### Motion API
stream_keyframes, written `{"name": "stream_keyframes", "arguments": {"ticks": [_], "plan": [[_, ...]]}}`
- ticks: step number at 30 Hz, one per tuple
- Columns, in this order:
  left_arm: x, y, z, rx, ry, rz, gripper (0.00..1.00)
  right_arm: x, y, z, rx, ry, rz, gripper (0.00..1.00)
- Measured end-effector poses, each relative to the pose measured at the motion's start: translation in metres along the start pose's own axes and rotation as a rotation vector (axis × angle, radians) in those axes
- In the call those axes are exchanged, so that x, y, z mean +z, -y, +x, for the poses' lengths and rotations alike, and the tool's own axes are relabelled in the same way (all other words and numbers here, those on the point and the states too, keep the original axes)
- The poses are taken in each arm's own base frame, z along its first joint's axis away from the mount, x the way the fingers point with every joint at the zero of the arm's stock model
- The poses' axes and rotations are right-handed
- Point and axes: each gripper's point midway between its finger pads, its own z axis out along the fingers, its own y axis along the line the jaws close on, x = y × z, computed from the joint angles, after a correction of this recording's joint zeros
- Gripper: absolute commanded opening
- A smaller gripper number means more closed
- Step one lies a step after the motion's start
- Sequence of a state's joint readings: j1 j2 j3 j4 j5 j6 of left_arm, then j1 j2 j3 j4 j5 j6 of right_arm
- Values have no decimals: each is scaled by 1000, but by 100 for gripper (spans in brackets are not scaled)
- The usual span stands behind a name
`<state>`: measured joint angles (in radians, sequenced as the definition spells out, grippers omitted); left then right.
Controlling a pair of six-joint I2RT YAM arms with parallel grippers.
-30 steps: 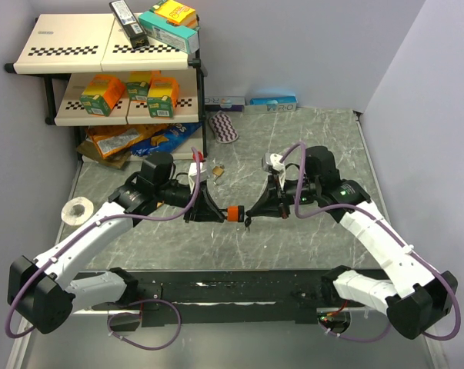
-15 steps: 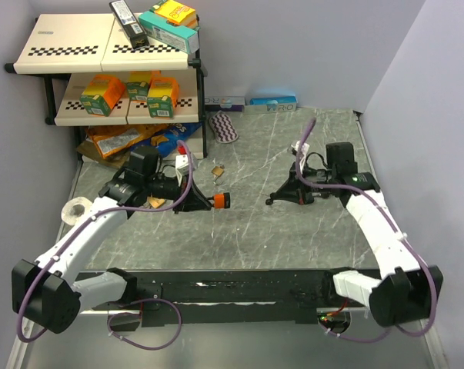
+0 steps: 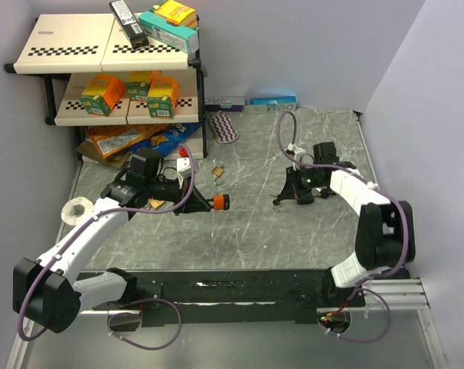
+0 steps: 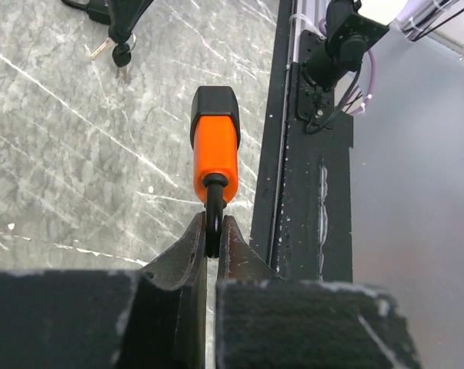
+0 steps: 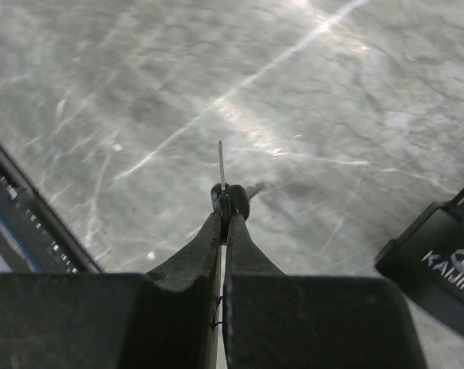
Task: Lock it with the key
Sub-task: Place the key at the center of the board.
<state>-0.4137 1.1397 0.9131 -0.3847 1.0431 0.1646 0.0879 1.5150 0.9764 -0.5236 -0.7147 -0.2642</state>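
Observation:
My left gripper (image 3: 207, 201) is shut on the black shackle of an orange padlock (image 3: 220, 201) with a black end cap. In the left wrist view the padlock (image 4: 215, 146) hangs out beyond my fingertips (image 4: 191, 238), above the table. My right gripper (image 3: 281, 199) is shut on a key bunch (image 5: 228, 198), with one thin key blade (image 5: 221, 161) pointing forward, low over the table. The bunch also shows at the top left of the left wrist view (image 4: 118, 52). The two grippers are apart, facing each other across the table's middle.
A small brass padlock (image 3: 217, 172) lies on the marble table (image 3: 255, 238) behind the grippers. A dark padlock body marked KAIJING (image 5: 439, 254) sits at the right of the right wrist view. A shelf rack (image 3: 108, 77) with boxes stands far left; a tape roll (image 3: 78, 209) lies beside the left arm.
One second ago both grippers met at the table's middle, key at the padlock. Both have since pulled apart, the left leftward with the padlock, the right rightward with the keys.

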Motion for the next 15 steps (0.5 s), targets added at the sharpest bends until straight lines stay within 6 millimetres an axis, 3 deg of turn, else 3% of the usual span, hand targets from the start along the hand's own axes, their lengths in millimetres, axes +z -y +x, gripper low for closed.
{"name": "stream_keyframes", "arguments": {"ticks": [6,15], "plan": [[0,-3,3,18,-6,-12,1,21,24,6,92,-60,17,0],[1,-4,12,7,-19,-13,1,26,60,1,100,-92,142,0]]}}
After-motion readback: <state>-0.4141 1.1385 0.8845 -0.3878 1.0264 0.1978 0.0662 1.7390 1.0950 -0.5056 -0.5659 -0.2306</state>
